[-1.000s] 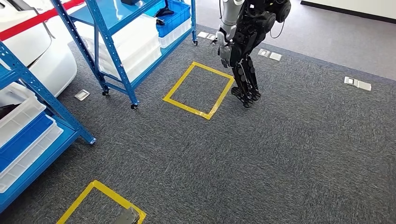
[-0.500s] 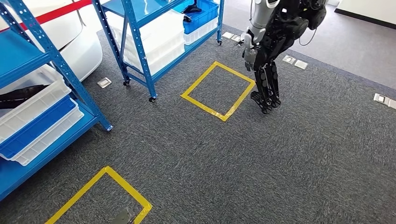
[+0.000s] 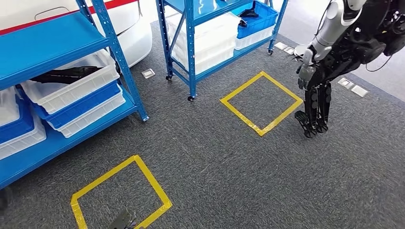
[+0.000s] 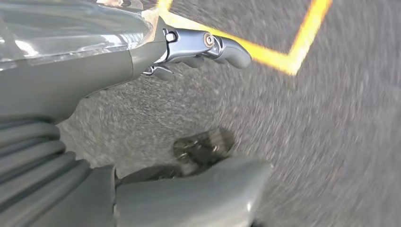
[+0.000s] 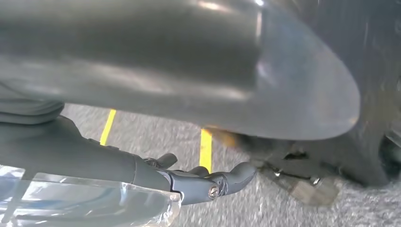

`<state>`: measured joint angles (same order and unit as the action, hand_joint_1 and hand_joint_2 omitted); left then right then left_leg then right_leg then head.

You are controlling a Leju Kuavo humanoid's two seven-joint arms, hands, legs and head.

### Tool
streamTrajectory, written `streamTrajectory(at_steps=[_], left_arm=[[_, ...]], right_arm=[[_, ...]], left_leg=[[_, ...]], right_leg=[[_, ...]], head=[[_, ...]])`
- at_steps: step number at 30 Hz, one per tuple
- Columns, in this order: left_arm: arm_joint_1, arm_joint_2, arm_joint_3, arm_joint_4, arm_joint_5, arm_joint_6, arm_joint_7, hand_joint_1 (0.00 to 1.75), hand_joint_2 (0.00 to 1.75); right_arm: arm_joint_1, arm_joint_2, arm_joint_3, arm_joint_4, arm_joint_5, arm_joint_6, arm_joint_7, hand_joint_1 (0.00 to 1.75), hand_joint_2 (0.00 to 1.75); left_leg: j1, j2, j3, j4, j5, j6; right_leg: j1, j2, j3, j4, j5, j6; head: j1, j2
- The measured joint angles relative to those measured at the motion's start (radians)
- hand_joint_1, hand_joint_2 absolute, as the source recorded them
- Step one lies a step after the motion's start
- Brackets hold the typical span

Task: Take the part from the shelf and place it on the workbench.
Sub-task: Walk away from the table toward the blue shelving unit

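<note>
Overhead, grey carpet (image 3: 248,162) spans the floor, marked with two yellow tape squares: a near one (image 3: 119,195) and a far one (image 3: 261,102). At left stands a blue shelf (image 3: 52,43) carrying white and blue bins; a dark part (image 3: 67,74) lies in its upper white bin (image 3: 71,88). A second blue shelf (image 3: 191,28) stands behind. Another humanoid robot (image 3: 329,57) stands just beside the far square. The left hand (image 4: 189,47) hangs above the carpet, holding nothing, its thumb apart from partly curled fingers. The right hand (image 5: 203,182) likewise holds nothing, fingers loosely extended.
</note>
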<state>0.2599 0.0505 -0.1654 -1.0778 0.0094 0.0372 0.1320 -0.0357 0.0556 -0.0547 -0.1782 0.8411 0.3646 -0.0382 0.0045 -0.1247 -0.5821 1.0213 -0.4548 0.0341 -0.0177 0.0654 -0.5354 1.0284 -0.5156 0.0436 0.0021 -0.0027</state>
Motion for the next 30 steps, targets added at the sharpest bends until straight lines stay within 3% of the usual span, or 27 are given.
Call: streamTrajectory(at_steps=[1, 3, 4, 6, 8, 10, 11, 13, 15, 17, 19, 21, 23, 25, 26, 27, 28, 30], left_arm=[[-0.001, -0.008, 0.010, -0.002, -0.002, 0.011, 0.003, 0.00, 0.00], [0.000, -0.019, 0.023, -0.005, -0.007, 0.023, 0.008, 0.00, 0.00], [0.001, -0.022, 0.028, -0.006, -0.008, 0.027, 0.010, 0.00, 0.00], [0.003, -0.031, 0.039, -0.007, -0.011, 0.049, 0.005, 0.00, 0.00], [-0.001, -0.051, 0.058, -0.008, -0.031, 0.120, -0.027, 0.00, 0.00], [-0.005, -0.075, 0.086, -0.008, -0.030, 0.185, -0.068, 0.00, 0.00], [-0.004, -0.086, 0.098, -0.007, -0.014, 0.194, -0.080, 0.00, 0.00], [0.003, -0.098, 0.116, -0.007, 0.019, 0.187, -0.092, 0.00, 0.00], [0.004, -0.107, 0.124, -0.007, 0.027, 0.188, -0.101, 0.00, 0.00], [0.001, -0.115, 0.128, -0.007, 0.024, 0.201, -0.113, 0.00, 0.00], [0.002, -0.121, 0.132, -0.007, 0.036, 0.200, -0.110, 0.00, 0.00], [0.004, -0.122, 0.136, -0.002, 0.114, 0.155, -0.079, 0.00, 0.00], [-0.001, -0.118, 0.137, 0.017, 0.245, 0.084, -0.055, 0.00, 0.00], [-0.011, -0.108, 0.125, 0.054, 0.355, 0.033, -0.055, 0.00, 0.00], [-0.016, -0.101, 0.115, 0.076, 0.390, 0.020, -0.060, 0.00, 0.00], [-0.022, -0.093, 0.104, 0.098, 0.417, 0.014, -0.068, 0.00, 0.00], [-0.028, -0.086, 0.092, 0.117, 0.439, 0.011, -0.076, 0.00, 0.00], [-0.044, -0.072, 0.068, 0.149, 0.475, 0.010, -0.090, 0.00, 0.00]], right_arm=[[-0.002, 0.029, 0.000, -0.001, 0.003, -0.024, 0.031, 0.00, 0.00], [-0.007, 0.071, 0.000, -0.004, 0.008, -0.062, 0.078, 0.00, 0.00], [-0.008, 0.083, -0.001, -0.005, 0.009, -0.071, 0.088, 0.00, 0.00], [-0.008, 0.095, -0.002, -0.009, 0.007, -0.077, 0.094, 0.00, 0.00], [-0.004, 0.103, -0.003, -0.013, 0.003, -0.082, 0.095, 0.00, 0.00], [0.001, 0.105, -0.003, -0.015, 0.001, -0.085, 0.095, 0.00, 0.00], [0.002, 0.105, -0.003, -0.017, 0.001, -0.085, 0.095, 0.00, 0.00], [0.005, 0.105, -0.003, -0.020, 0.004, -0.085, 0.097, 0.00, 0.00], [0.009, 0.104, -0.003, -0.022, 0.005, -0.085, 0.098, 0.00, 0.00], [0.012, 0.104, -0.003, -0.024, 0.006, -0.086, 0.098, 0.00, 0.00], [0.014, 0.104, -0.003, -0.026, 0.008, -0.086, 0.100, 0.00, 0.00], [0.013, 0.104, -0.003, -0.028, 0.011, -0.086, 0.101, 0.00, 0.00], [0.007, 0.107, -0.003, -0.029, 0.012, -0.085, 0.098, 0.00, 0.00], [-0.002, 0.110, -0.003, -0.030, 0.010, -0.083, 0.097, 0.00, 0.00], [-0.005, 0.110, -0.003, -0.030, 0.008, -0.083, 0.097, 0.00, 0.00], [-0.007, 0.111, -0.003, -0.030, 0.007, -0.083, 0.098, 0.00, 0.00], [-0.007, 0.111, -0.003, -0.030, 0.006, -0.083, 0.099, 0.00, 0.00], [-0.006, 0.113, -0.003, -0.029, 0.004, -0.083, 0.099, 0.00, 0.00]], left_leg=[[0.001, -0.010, -0.002, 0.000, 0.000, -0.007], [0.006, -0.024, -0.007, -0.002, 0.003, -0.018], [0.009, -0.019, -0.009, 0.001, 0.002, -0.022], [0.008, 0.038, -0.027, 0.039, -0.025, -0.029], [0.008, 0.100, -0.080, 0.152, -0.090, -0.036], [0.011, 0.117, -0.136, 0.267, -0.135, -0.042], [0.012, 0.121, -0.143, 0.281, -0.130, -0.043], [0.014, 0.141, -0.099, 0.197, -0.077, -0.043], [0.011, 0.193, -0.033, 0.069, -0.028, -0.037], [0.006, 0.213, -0.012, 0.017, -0.017, -0.026], [0.007, 0.185, -0.014, 0.012, -0.012, -0.013], [0.013, 0.159, -0.011, 0.000, -0.003, 0.000], [0.016, 0.134, -0.011, -0.006, 0.005, 0.010], [0.015, 0.103, -0.013, -0.005, 0.008, 0.014], [0.014, 0.085, -0.012, -0.005, 0.008, 0.013], [0.015, 0.066, -0.011, -0.004, 0.009, 0.012], [0.017, 0.048, -0.011, -0.004, 0.010, 0.009], [0.016, 0.013, -0.015, 0.001, 0.012, -0.001]], right_leg=[[0.003, 0.004, 0.004, -0.012, 0.004, -0.008], [0.006, -0.010, 0.010, -0.013, 0.008, -0.022], [0.004, -0.018, 0.013, -0.015, 0.011, -0.029], [0.000, -0.037, 0.014, -0.019, 0.016, -0.042], [0.004, -0.062, 0.012, -0.020, 0.017, -0.054], [0.008, -0.091, 0.011, -0.020, 0.015, -0.059], [0.010, -0.104, 0.012, -0.020, 0.013, -0.060], [0.011, -0.125, 0.016, -0.020, 0.009, -0.060], [0.020, -0.144, 0.022, -0.019, 0.002, -0.053], [0.029, -0.161, 0.026, -0.019, -0.004, -0.045], [0.032, -0.175, 0.029, -0.023, -0.007, -0.037], [0.032, -0.144, 0.019, 0.001, -0.025, -0.031], [0.029, -0.083, -0.027, 0.102, -0.075, -0.036], [0.030, -0.057, -0.085, 0.228, -0.119, -0.038], [0.029, -0.054, -0.096, 0.255, -0.121, -0.032], [0.026, -0.051, -0.092, 0.242, -0.107, -0.024], [0.022, -0.045, -0.071, 0.194, -0.081, -0.013], [0.008, 0.004, -0.022, 0.065, -0.024, 0.004]], head=[[0.000, 0.000], [-0.001, 0.000], [-0.001, 0.000], [-0.006, 0.000], [-0.012, 0.000], [-0.012, 0.000], [-0.012, 0.000], [-0.013, 0.000], [-0.012, 0.000], [-0.008, 0.000], [-0.005, 0.000], [-0.003, 0.000], [-0.001, 0.000], [-0.001, 0.000], [-0.001, 0.000], [-0.001, 0.000], [0.000, 0.000], [0.002, 0.000]])
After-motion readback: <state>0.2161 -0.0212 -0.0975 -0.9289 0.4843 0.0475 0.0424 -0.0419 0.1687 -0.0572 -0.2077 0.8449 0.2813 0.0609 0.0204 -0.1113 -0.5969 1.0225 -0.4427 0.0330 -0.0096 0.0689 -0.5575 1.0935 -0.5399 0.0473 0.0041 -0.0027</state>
